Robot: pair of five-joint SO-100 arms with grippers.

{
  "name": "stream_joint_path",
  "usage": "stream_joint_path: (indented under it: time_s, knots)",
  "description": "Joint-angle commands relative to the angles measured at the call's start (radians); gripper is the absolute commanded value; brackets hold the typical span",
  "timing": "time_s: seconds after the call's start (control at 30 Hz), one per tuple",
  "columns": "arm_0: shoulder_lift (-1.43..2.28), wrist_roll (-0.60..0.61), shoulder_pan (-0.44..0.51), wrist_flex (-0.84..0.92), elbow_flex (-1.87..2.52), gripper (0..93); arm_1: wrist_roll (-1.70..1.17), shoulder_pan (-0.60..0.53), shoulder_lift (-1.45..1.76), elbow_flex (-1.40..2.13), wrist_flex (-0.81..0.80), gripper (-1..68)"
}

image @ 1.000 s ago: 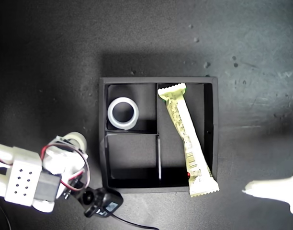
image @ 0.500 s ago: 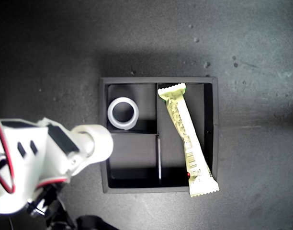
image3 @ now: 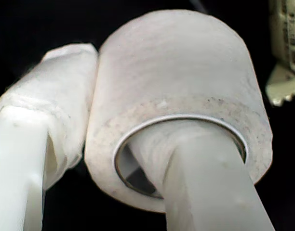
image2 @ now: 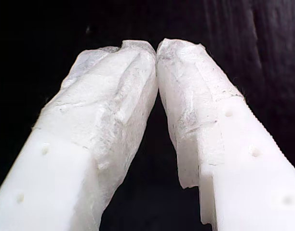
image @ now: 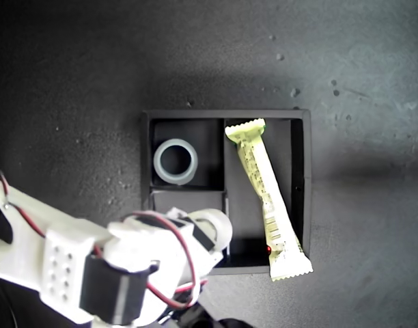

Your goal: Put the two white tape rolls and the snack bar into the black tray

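Observation:
The black tray (image: 146, 157) lies mid-frame in the exterior view. One white tape roll (image: 157, 162) lies flat in its upper small compartment. The snack bar (image: 263, 195) rests slanted in the long compartment, its lower end sticking out over the tray's wall. My second gripper (image: 209, 236) is over the lower small compartment, shut on the other white tape roll (image: 216, 227). In the second wrist view one finger passes through that roll (image3: 176, 72) and the other presses its outside, with the snack bar (image3: 285, 48) beyond. My first gripper (image2: 156, 48) is shut with nothing in it, against a dark background.
The second arm's white body (image: 93, 273), with red wires and a black motor, fills the exterior view's lower left and covers the tray's lower left corner. A dark speckled tabletop (image: 332, 68) surrounds the tray.
The second arm has carried the tape roll from outside the tray's left wall, in the exterior view, to over the lower small compartment. A white arm tip at that view's lower right has gone.

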Motion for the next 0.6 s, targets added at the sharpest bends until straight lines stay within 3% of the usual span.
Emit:
stream_joint_path:
  time_s: [0.0, 0.4, 0.57]
  knots:
    - [-0.015, -0.040, 0.020, 0.018, -0.041, 0.0, 0.021, -0.037, 0.091, 0.176, -0.153, -0.6]
    - [-0.109, -0.115, 0.066, 0.020, 0.011, 0.2, 0.023, -0.104, 0.117, 0.334, -0.299, -0.6]
    - [-0.089, -0.138, 0.084, 0.020, 0.075, 13.2, 0.029, -0.114, 0.138, 0.350, -0.314, -0.6]
